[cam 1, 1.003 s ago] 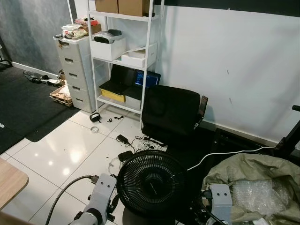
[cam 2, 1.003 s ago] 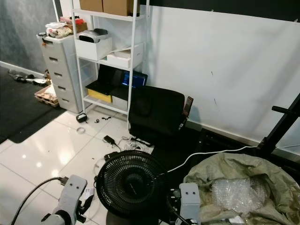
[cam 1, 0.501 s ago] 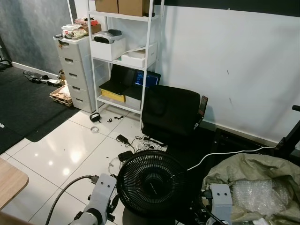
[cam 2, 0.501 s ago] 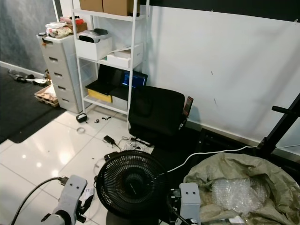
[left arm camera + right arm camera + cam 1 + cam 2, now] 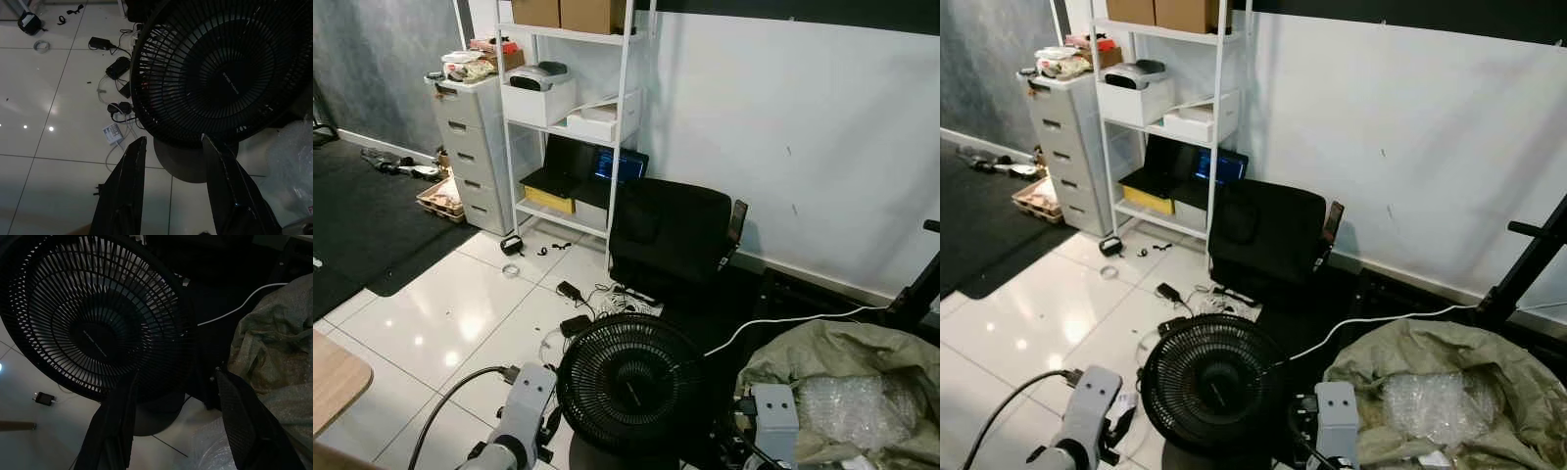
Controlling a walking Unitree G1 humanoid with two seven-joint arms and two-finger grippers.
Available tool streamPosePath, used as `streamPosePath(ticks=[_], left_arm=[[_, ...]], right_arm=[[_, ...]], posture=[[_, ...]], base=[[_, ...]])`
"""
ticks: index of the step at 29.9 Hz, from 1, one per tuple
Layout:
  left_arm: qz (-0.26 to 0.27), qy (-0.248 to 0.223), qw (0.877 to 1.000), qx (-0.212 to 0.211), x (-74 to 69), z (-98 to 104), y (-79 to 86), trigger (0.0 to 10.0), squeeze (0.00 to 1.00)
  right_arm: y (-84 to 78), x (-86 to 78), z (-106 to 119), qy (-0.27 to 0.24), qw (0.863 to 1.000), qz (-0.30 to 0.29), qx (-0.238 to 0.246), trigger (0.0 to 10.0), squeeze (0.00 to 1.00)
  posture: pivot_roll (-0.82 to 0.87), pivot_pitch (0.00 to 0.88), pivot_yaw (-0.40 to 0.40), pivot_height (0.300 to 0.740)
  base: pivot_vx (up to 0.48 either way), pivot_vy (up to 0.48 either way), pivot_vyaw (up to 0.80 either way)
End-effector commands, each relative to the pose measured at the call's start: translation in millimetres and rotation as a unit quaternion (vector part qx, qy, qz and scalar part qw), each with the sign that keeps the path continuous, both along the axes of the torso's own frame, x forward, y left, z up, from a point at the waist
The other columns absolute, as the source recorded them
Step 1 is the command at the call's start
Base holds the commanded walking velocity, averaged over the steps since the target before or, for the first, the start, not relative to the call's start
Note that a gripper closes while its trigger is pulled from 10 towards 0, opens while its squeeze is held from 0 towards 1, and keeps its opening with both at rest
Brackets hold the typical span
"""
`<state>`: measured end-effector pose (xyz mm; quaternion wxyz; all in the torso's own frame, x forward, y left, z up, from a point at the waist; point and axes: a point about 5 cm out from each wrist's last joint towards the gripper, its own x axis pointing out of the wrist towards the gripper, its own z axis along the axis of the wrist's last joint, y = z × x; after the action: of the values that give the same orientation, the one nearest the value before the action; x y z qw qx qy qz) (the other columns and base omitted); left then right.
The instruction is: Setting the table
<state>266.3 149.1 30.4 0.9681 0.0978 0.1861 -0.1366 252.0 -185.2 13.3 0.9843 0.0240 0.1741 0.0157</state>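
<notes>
Left wrist view: both fingers of the left gripper, spread in front of the fan (image 5: 628,382).

A black fan (image 5: 628,384) with a ribbed grille stood on glossy white floor tiles (image 5: 450,313), beside an olive-green sack (image 5: 842,362) holding clear bubble wrap (image 5: 857,406), and a white cable (image 5: 773,323) crossed the black chair (image 5: 671,235) area. The shelf unit (image 5: 573,117) was white, carrying brown cardboard boxes (image 5: 570,12), white boxes (image 5: 540,98) and a yellow tray (image 5: 548,199), next to a pale grey drawer cabinet (image 5: 470,147). The wall (image 5: 803,127) was white, the mat (image 5: 362,220) dark grey, the table corner (image 5: 331,377) light wood, and the left gripper's (image 5: 172,188) and right gripper's (image 5: 178,428) fingers were black.
</notes>
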Motion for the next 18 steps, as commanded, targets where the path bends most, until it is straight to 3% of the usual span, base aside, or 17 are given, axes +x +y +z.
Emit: streamPosePath(ticks=[1, 8, 18], left_arm=[[-0.002, 0.008, 1.0, 0.003, -2.7, -4.7, -0.1, 10.0, 0.0], [-0.004, 0.008, 1.0, 0.002, -2.8, -4.7, -0.3, 10.0, 0.0], [-0.003, 0.009, 1.0, 0.002, -3.0, -4.8, -0.5, 10.0, 0.0]], right_arm=[[-0.1, -3.3, -4.6, 0.009, 1.0, -0.002, 0.003, 10.0, 0.0], [0.1, -3.4, -4.7, 0.009, 1.0, -0.003, 0.003, 10.0, 0.0], [-0.1, -3.1, -4.6, 0.009, 1.0, -0.003, 0.003, 10.0, 0.0]], posture=[[0.03, 0.024, 0.045, 0.74], [0.03, 0.025, 0.046, 0.74], [0.03, 0.027, 0.045, 0.74]], base=[[0.0, 0.0, 0.0], [-0.201, 0.0, 0.0], [-0.389, 0.0, 0.0]])
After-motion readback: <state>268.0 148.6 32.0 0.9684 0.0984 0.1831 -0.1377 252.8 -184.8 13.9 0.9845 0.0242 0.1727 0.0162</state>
